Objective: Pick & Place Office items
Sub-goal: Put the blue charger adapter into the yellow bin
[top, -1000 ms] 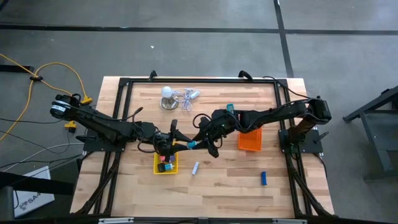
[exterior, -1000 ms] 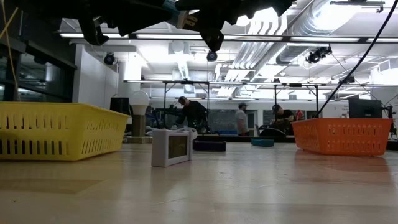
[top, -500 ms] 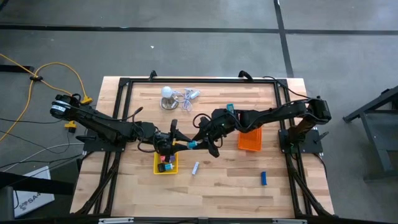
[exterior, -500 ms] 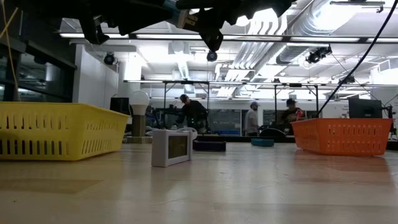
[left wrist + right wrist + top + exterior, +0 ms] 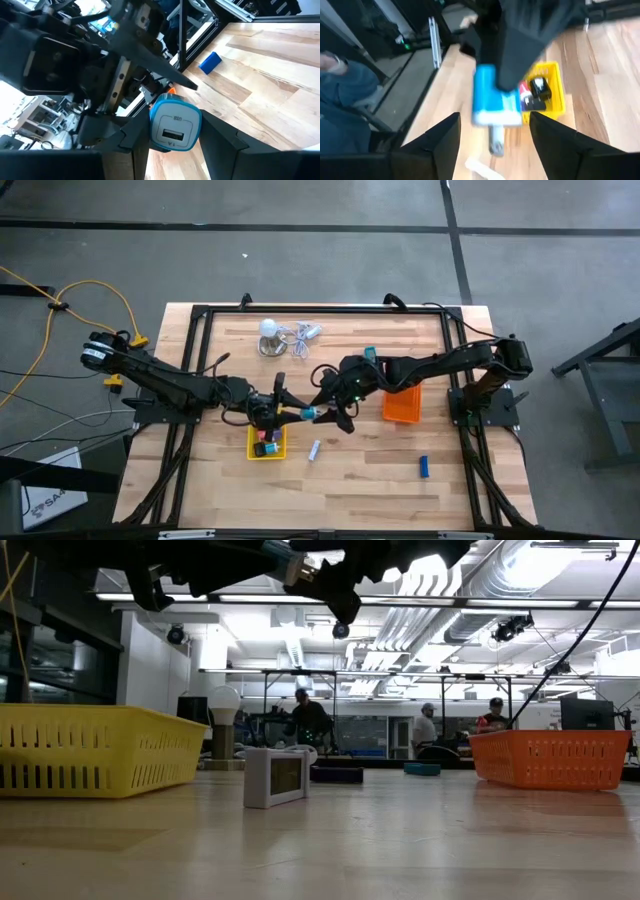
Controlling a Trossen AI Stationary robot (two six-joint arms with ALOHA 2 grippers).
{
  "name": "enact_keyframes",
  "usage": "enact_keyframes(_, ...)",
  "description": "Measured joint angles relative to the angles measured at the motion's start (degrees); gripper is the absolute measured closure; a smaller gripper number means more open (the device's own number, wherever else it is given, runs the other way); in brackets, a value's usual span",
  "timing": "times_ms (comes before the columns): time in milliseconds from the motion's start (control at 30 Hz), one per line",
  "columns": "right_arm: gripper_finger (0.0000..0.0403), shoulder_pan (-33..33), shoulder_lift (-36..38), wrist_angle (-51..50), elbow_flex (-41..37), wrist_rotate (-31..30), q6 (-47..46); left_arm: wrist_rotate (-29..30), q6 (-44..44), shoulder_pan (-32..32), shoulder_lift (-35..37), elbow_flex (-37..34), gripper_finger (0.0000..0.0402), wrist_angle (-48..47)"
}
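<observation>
My left gripper [image 5: 298, 413] is shut on a small blue and white block with a slot in its face [image 5: 175, 125], in the air just beyond the yellow tray [image 5: 266, 443]. My right gripper [image 5: 330, 410] faces it from the right and is open. In the right wrist view its fingers [image 5: 440, 142] stand on either side of the block [image 5: 490, 100] without touching. Black, red and blue items lie in the yellow tray. A white item [image 5: 314, 450] and a blue block [image 5: 424, 467] lie on the bare wood. My left gripper pinches the blue and white block between its two fingers, on the block's two side faces [image 5: 154, 131]. The fingers come level from the table's left. The block is lifted clear of the table, with its slotted face turned back toward the left wrist.
The orange tray [image 5: 402, 406] stands right of centre, under the right arm. A white dome with a pale cord [image 5: 268, 335] and a teal item [image 5: 369, 354] sit toward the far edge. The near half of the table is mostly bare wood. People move in the room behind [image 5: 425, 728].
More of the blue block shows between the two grippers in the high view than a second ago, as my right gripper has drawn back a little toward the table's right. In the low view the dark fingertip overhead has stayed still.
</observation>
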State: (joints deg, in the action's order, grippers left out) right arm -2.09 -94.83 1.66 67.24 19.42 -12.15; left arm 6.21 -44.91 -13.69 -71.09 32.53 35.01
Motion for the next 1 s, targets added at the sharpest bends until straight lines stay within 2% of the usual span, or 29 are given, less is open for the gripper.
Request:
enact_keyframes(167,0.0179,1.55,0.00,-4.17,0.00,1.04,0.38,4.29,-0.04,-2.22,0.00,0.00,0.0264,-0.49)
enact_keyframes(333,0.0180,4.04,0.00,-4.49,0.00,6.42,-0.08,13.56,0.54,-4.99,0.00,0.00,0.0264,-2.86)
enact_keyframes(533,0.0179,6.85,0.00,-5.49,0.00,11.48,-1.62,27.63,9.19,-8.27,0.00,-0.02,0.0264,-9.31)
enact_keyframes(733,0.0181,8.17,0.00,-6.92,0.00,12.07,-1.66,40.94,17.87,-13.61,0.00,-0.07,0.0264,-17.96)
enact_keyframes(833,0.0182,8.15,0.00,-7.18,0.00,12.08,-1.63,45.26,21.75,-17.49,0.04,-0.07,0.0264,-20.53)
enact_keyframes(1000,0.0182,8.13,0.00,-7.38,0.00,12.09,-1.61,48.62,29.12,-24.35,0.07,-0.07,0.0264,-22.76)
